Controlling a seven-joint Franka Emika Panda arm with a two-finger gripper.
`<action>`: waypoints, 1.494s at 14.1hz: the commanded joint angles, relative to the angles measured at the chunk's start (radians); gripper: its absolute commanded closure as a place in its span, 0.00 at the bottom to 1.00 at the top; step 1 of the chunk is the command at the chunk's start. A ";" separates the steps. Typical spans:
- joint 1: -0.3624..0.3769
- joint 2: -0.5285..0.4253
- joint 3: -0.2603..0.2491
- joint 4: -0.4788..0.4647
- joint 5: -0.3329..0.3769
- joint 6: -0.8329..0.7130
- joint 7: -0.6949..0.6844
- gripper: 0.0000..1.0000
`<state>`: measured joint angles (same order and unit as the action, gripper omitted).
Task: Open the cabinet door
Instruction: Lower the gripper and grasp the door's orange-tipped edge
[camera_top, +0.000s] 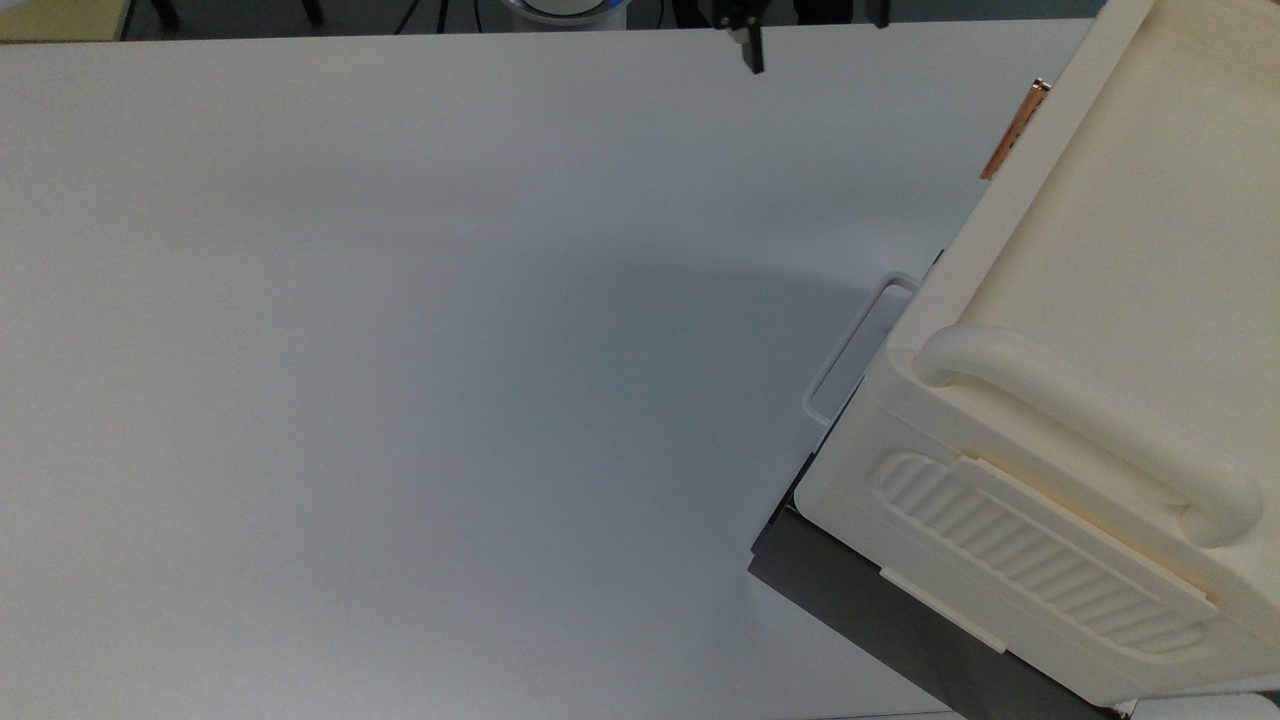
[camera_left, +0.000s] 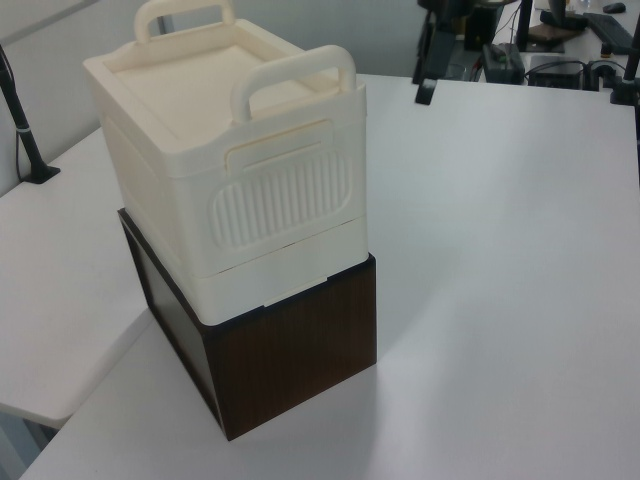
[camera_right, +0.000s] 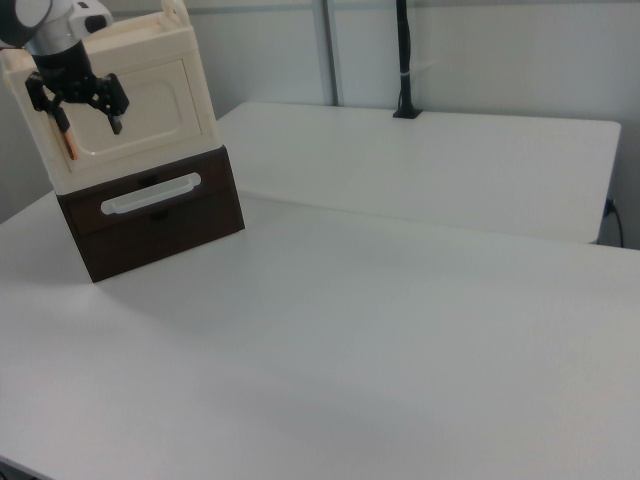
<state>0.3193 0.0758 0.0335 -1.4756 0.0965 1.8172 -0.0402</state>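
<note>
Though the cabinet door (camera_right: 135, 95) looks light and stiff, its plastic seems slippery, so the copper-orange bar handle (camera_right: 68, 143) is the place to grip. The gripper (camera_right: 85, 112) hangs before that door, fingers spread wide and empty.

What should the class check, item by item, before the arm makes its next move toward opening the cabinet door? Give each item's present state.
1. Claw open enough to take a handle: ok, its fingers stand spread apart in the right view.
2. Cabinet door shut and flush: ok.
3. Copper handle uncovered: ok, nothing sits on it.
4. Claw at the copper handle: not ok, the top view shows bare table between them.
5. Path across the table free of objects: ok.
6. Claw level with the copper handle: cannot tell.
</note>
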 joint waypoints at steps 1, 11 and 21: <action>0.069 0.077 -0.015 0.052 0.020 0.161 -0.149 0.00; 0.110 0.148 0.025 0.113 0.022 0.188 -0.320 0.16; 0.109 0.157 0.072 0.113 0.022 0.217 -0.314 0.52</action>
<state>0.4263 0.2210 0.1058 -1.3770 0.0976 2.0154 -0.3321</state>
